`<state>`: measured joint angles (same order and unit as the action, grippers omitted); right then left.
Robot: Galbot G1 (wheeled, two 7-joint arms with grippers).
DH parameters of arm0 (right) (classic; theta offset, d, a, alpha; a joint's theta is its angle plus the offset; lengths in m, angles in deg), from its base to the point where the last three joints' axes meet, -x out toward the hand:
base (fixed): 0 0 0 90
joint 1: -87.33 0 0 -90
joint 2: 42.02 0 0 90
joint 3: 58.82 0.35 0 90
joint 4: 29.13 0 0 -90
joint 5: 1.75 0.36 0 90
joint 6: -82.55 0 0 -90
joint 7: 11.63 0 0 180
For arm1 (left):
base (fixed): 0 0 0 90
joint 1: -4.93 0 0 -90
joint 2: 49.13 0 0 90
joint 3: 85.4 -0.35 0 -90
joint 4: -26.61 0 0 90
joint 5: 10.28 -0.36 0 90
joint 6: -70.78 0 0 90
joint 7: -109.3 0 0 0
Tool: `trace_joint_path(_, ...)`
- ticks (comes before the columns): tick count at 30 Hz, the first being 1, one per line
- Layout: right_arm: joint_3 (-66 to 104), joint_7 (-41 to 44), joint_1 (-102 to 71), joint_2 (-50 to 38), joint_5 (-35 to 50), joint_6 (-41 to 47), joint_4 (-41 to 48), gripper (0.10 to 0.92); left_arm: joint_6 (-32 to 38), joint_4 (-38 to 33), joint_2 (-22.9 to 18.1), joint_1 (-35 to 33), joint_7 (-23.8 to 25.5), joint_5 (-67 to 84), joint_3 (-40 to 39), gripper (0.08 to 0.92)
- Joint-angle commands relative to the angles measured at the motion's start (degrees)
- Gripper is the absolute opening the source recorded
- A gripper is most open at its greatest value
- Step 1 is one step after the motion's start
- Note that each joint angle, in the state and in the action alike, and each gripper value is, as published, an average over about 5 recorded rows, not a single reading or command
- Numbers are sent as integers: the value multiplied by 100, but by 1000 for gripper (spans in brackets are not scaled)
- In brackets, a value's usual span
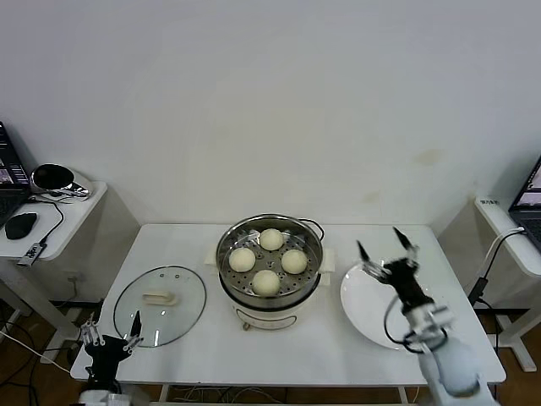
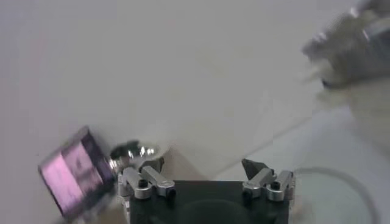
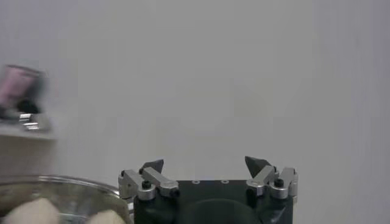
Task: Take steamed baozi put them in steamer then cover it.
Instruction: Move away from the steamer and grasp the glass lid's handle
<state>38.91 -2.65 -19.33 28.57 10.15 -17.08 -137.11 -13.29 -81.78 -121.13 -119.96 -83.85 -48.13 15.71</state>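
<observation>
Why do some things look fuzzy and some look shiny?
Head view: sharp except for the blurred right arm; the steamer rim glints, and the glass lid shows pale reflections. Left wrist view: the steamer is smeared and the laptop is soft. Right wrist view: the baozi are blurry blobs.

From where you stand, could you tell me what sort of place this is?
Probably a lab or office test bench, not a kitchen: a bare white table against a blank wall, laptops on side desks, and a lone steamer.
</observation>
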Motion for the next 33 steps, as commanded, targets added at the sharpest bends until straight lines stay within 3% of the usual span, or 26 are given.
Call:
trace_joint_path(1,1842,-661,-1685,916,-173,-93,-523,823,118,1158,1012,701,482,-3752,-75,823)
trace_joint_path(5,1969,-704,-1799,990,-138,-195,-523,823,141,1684,1167,1145,758,-3921,-245,823)
trace_joint_path(10,2095,-745,-1869,1050,-70,-265,-505,823,239,2197,1205,1706,713,-4062,-370,823)
trace_joint_path(22,2108,-767,-1827,1168,-18,-302,-515,823,270,2767,1166,2643,657,-4239,-822,823)
trace_joint_path(33,2238,-755,-1863,1207,5,-315,-539,823,298,3087,1041,2983,662,-4216,-1137,823)
